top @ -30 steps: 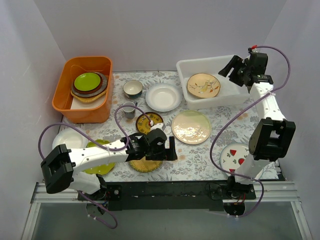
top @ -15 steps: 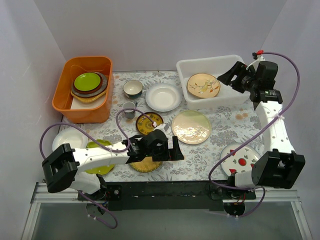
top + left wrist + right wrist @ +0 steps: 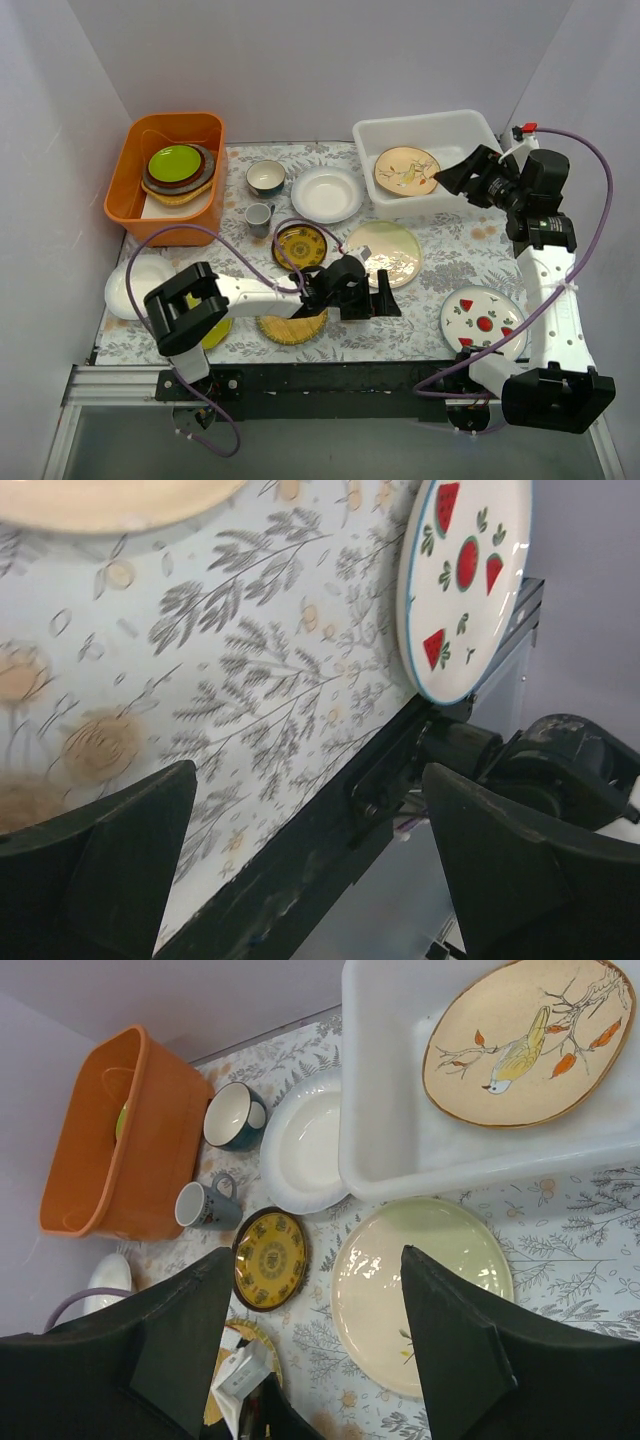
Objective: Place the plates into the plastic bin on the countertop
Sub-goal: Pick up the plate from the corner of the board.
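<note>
The white plastic bin (image 3: 470, 130) at the back right holds a cream plate with a bird on a sprig (image 3: 406, 170) (image 3: 525, 1045). My right gripper (image 3: 462, 172) (image 3: 315, 1330) hovers open and empty over the bin's right side. In front of the bin lies a glossy cream plate (image 3: 384, 252) (image 3: 420, 1285). My left gripper (image 3: 385, 300) (image 3: 310, 870) is open and empty, low over the countertop (image 3: 440, 262), between that plate and the strawberry plate (image 3: 484, 318) (image 3: 465, 580). A white plate (image 3: 326, 193), a brown-and-yellow plate (image 3: 299, 246) and a straw plate (image 3: 292, 327) lie further left.
An orange tub (image 3: 170, 215) with stacked plates stands at the back left. A teal-lined bowl (image 3: 266, 177) and a grey cup (image 3: 258, 215) sit beside it. Another white plate (image 3: 135, 280) and a lime plate (image 3: 214, 333) lie near the left arm. The table's black front rail (image 3: 330, 830) is close.
My left arm has swung right, off the straw plate and toward the strawberry plate. My right gripper has moved up and toward the front, staying open over the bin's right side.
</note>
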